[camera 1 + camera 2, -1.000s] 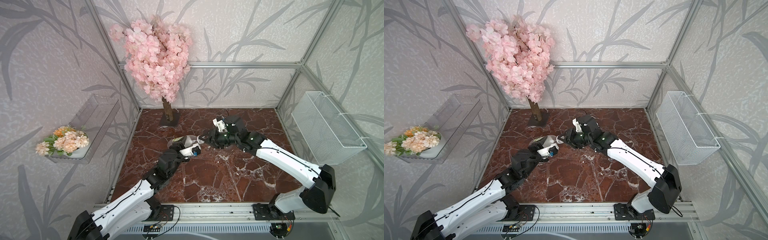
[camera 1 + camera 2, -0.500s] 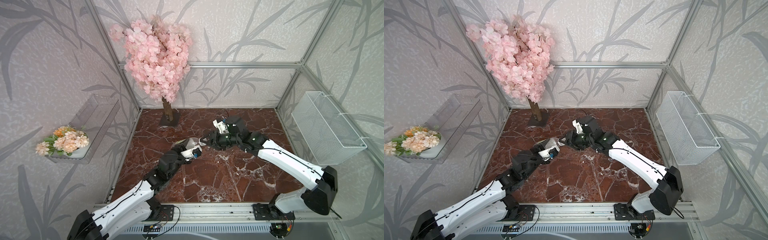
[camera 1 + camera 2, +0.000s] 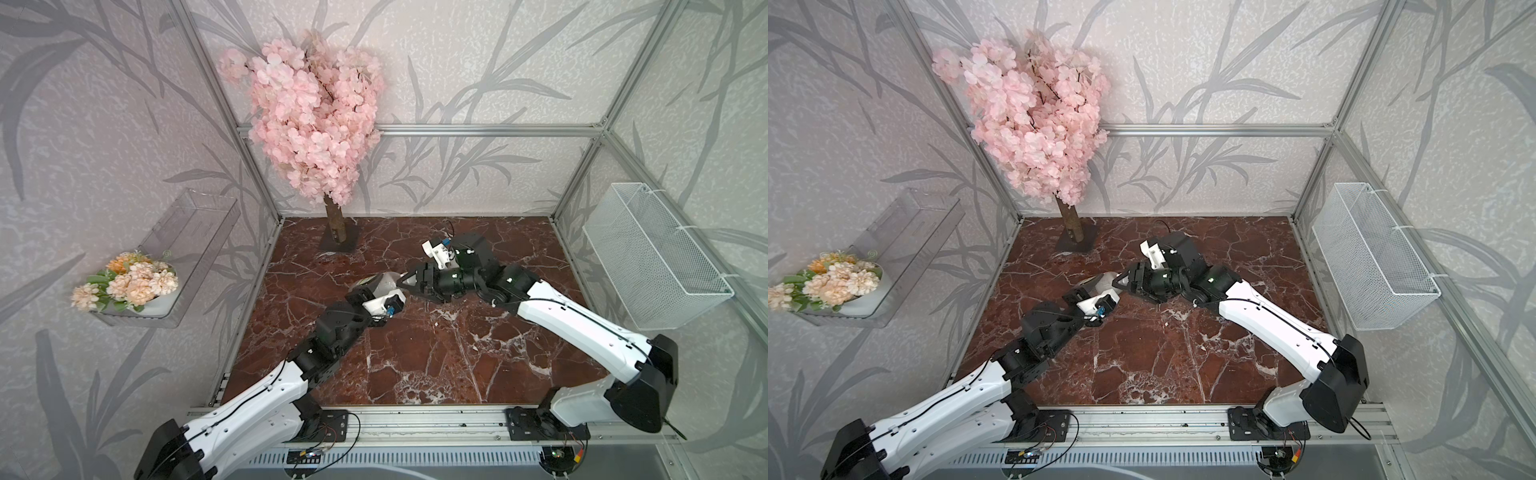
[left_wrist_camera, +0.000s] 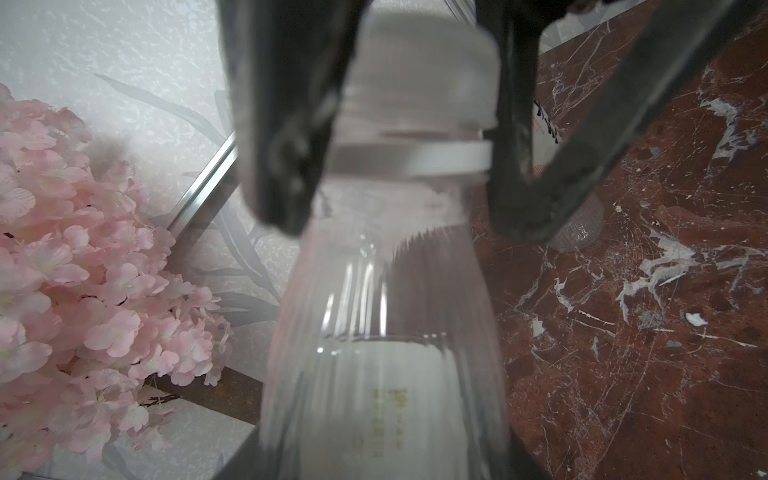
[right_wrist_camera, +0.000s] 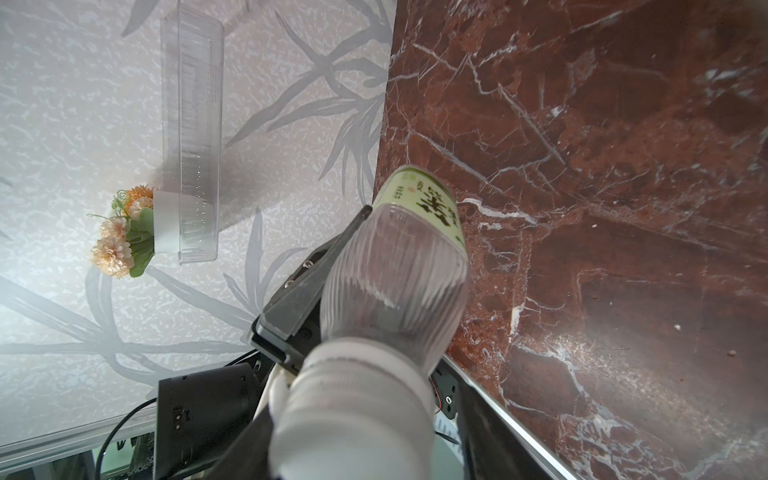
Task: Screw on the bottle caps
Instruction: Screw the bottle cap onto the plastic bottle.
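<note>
My left gripper [image 3: 365,291] is shut on the body of the clear bottle [image 3: 380,282] with the green label [image 5: 428,199]. It holds the bottle tilted over the table's middle, neck toward the right arm. A white bottle cap [image 4: 424,70] sits on that neck. My right gripper [image 3: 409,284] stands open around the cap [image 5: 349,415], with its fingers [image 4: 513,137] flanking it and a gap on one side. Behind one of those fingers, the white-wrapped bottle [image 4: 582,224] with black characters is on the table. The right arm hides it in both top views.
A pink blossom tree [image 3: 316,112] stands at the back left of the red marble table [image 3: 436,357]. A clear shelf with a flower pot [image 3: 129,282] hangs on the left wall. A white mesh basket [image 3: 652,253] hangs on the right wall.
The right gripper's jaws have spread apart around the cap. The left gripper still holds the clear bottle, shifted slightly toward the right arm.
</note>
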{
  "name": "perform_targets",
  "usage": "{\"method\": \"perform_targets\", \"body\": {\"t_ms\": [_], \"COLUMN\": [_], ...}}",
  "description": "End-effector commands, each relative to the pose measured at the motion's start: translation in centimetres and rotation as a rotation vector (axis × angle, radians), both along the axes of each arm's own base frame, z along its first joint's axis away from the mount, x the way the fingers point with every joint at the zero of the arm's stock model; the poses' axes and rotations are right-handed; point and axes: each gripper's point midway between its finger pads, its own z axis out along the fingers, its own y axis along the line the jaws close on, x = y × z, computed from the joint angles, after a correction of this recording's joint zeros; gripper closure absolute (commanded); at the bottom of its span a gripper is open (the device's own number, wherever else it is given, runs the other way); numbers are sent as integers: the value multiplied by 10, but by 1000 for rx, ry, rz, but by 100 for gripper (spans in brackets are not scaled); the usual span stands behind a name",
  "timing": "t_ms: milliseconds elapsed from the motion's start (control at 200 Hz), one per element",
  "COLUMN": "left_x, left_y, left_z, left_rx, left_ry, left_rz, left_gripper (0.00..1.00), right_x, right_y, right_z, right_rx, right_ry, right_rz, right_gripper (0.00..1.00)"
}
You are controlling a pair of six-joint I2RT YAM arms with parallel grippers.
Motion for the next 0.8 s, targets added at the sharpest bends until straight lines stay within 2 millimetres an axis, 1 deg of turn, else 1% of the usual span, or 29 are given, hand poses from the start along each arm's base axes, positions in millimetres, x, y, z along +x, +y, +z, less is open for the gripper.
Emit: {"method": "perform_targets", "body": {"t_ms": [0,55,100,130,190,265,375,445,525,575,665,795], "left_x": [-2,-6,-12,-17,-28,-41,-60,-66,-69,-71,-74,-75], "left_y": [-6,-11,-18,-24,-35,-49,-65,-70,-73,-74,-77,-79], "left_z": [14,13,11,9,6,4,9,16,21,22,25,28], "left_rx": [-59,-61,-61,-57,-53,-46,-66,-97,-114,-113,-120,-127], "left_ry": [-3,24,55,80,142,222,306,312,327,337,346,353], "left_rz": [-39,-82,-137,-181,-264,-369,-500,-545,-569,-583,-603,-616], "left_gripper": [57,57,57,56,56,55,54,54,54,55,54,54], "right_x": [10,12,8,4,-10,-30,-56,-65,-74,-73,-75,-83], "right_y": [-42,-57,-64,-66,-68,-74,-86,-92,-98,-101,-100,-86], "right_z": [26,34,45,53,63,69,67,67,64,58,49,50], "right_rx": [-28,-47,-63,-80,-106,-148,-231,-274,-332,-400,-471,-435], "right_ry": [-123,-185,-274,-360,-495,-648,-836,-920,-978,-1008,-1065,-1141], "right_rz": [-74,-74,-34,13,121,267,442,503,571,598,653,691], "right_gripper": [37,37,37,37,37,36,36,36,35,35,35,35]}}
